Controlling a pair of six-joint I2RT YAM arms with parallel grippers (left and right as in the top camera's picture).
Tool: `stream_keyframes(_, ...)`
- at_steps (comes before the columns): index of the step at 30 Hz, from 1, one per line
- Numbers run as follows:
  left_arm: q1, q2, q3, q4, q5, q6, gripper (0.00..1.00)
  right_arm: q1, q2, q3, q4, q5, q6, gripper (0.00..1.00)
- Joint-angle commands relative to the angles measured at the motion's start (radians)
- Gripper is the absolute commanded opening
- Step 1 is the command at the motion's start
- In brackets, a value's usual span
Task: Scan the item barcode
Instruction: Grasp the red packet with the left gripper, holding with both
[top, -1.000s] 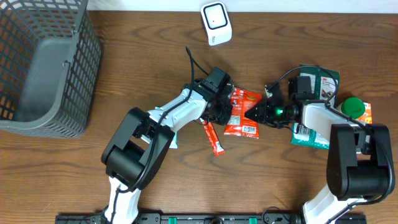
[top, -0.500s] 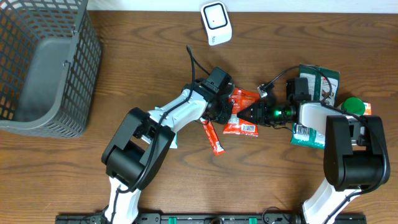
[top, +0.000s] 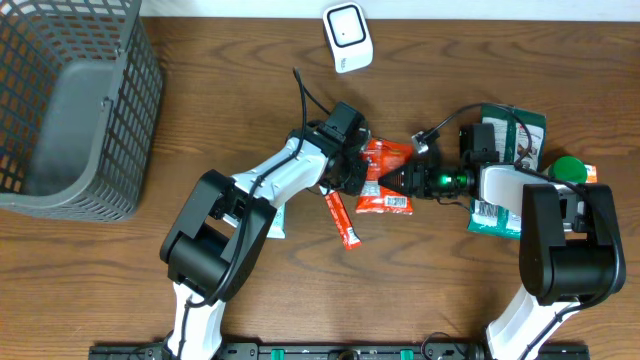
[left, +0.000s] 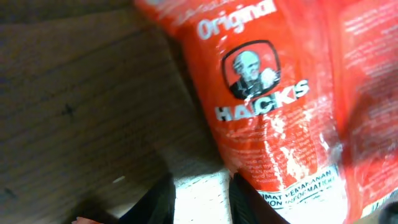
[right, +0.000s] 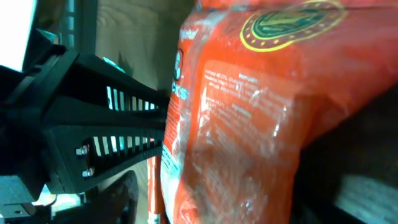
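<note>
Orange Hacks pouch (top: 390, 157) near the tabletop's middle, left gripper (top: 357, 180) against its left edge, right gripper (top: 389, 183) tip over its right side, impossible to tell whether either's jaws clamp it, white scanner (top: 346, 38) by the far edge, grey basket (top: 150, 100) at the far left corner.

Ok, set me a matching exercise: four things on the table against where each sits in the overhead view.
Things:
1. grey basket
2. white scanner
3. orange Hacks bag
4. green lid

Places:
A. middle of the table
B. far right
C. far left
D. top edge, near the centre

Pairs: 1-C, 2-D, 3-A, 4-B
</note>
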Motion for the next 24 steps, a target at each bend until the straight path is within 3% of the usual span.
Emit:
stream_keyframes(1,0.029,-0.012,0.035,-0.005,0.003,0.022,0.32,-0.005,0.010,-0.008,0.031,-0.038,0.055,0.67)
stream_keyframes(9,0.041,-0.034,0.062,0.010,0.010,-0.027,0.32,-0.035,0.010,-0.008,0.029,0.004,0.057,0.72)
stream_keyframes(15,0.040,-0.034,0.062,-0.002,0.209,-0.083,0.30,-0.051,0.010,-0.008,0.027,0.003,0.057,0.74)
stream_keyframes(19,0.040,-0.034,0.062,-0.013,0.217,-0.169,0.30,-0.074,0.010,-0.008,0.047,0.012,0.063,0.75)
stream_keyframes(24,0.042,-0.034,0.062,0.043,0.208,-0.171,0.31,-0.087,0.010,-0.008,0.072,0.034,0.129,0.76)
